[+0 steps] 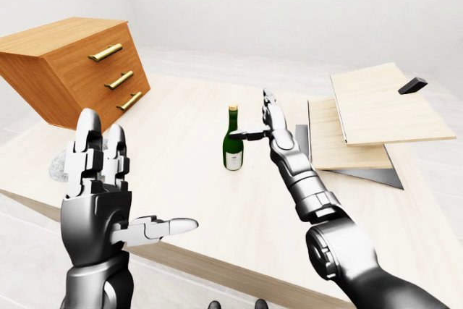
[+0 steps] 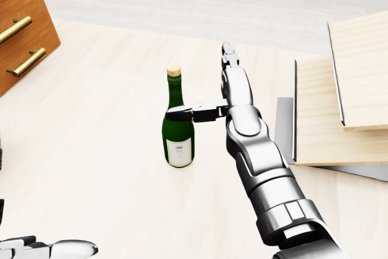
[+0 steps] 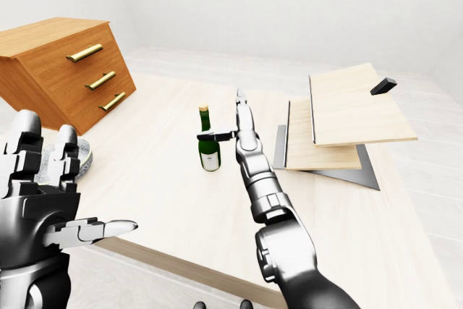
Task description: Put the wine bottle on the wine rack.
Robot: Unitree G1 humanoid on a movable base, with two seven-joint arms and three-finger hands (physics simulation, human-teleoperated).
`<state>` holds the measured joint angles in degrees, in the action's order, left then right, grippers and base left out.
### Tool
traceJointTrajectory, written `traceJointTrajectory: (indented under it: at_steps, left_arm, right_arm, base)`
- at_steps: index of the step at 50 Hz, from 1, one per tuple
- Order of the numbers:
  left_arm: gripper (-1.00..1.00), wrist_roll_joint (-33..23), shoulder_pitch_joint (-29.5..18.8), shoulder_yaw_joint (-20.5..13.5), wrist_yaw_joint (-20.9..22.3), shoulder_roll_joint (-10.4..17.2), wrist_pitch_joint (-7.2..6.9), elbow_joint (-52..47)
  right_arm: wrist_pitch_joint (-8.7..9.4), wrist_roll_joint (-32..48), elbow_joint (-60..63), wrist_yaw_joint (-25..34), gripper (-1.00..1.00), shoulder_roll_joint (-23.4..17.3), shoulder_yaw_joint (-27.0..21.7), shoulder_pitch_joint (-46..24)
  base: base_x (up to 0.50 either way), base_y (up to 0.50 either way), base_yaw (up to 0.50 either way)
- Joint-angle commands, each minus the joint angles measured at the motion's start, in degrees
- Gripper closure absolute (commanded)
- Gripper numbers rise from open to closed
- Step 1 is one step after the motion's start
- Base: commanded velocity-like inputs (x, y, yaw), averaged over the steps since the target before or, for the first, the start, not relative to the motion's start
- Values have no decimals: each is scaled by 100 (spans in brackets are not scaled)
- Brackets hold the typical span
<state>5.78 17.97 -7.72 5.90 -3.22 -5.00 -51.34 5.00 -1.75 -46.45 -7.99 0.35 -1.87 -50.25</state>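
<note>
Wooden drawer chest (image 1: 79,63): upper left of left-eye view, brass handles. Stacked pale boards (image 1: 376,117): right of centre, on a grey sheet, small black block (image 1: 412,85) at top right. Wine bottle (image 2: 178,128): upright on the light tabletop (image 2: 91,150), centre of head view. Right hand (image 2: 215,98): fingers held together and extended upward, thumb tip touching the bottle's shoulder, not closed round it. Left hand (image 1: 98,200): lower left, raised, fingers apart, empty.

The bottle (image 2: 177,131) is dark green with a tan cork and white label. The dresser (image 1: 76,66) is orange-brown wood with brass handles. The table (image 2: 91,150) and boards (image 1: 376,110) are pale, faintly grained wood. Both hands (image 1: 98,200) are glossy silver-grey.
</note>
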Motion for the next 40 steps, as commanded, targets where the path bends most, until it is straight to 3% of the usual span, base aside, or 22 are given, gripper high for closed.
traceJointTrajectory:
  at_steps: [1,40]
  left_arm:
    - [-100,10,-3,-28,11,5,0,146]
    - [-100,-22,-27,-44,40,19,0,216]
  right_arm:
    - [0,2,-569,-44,-100,62,-5,-175]
    - [0,282,-943,-130,-100,196,79,-537]
  base:
    - [0,0,0]
    - [0,0,0]
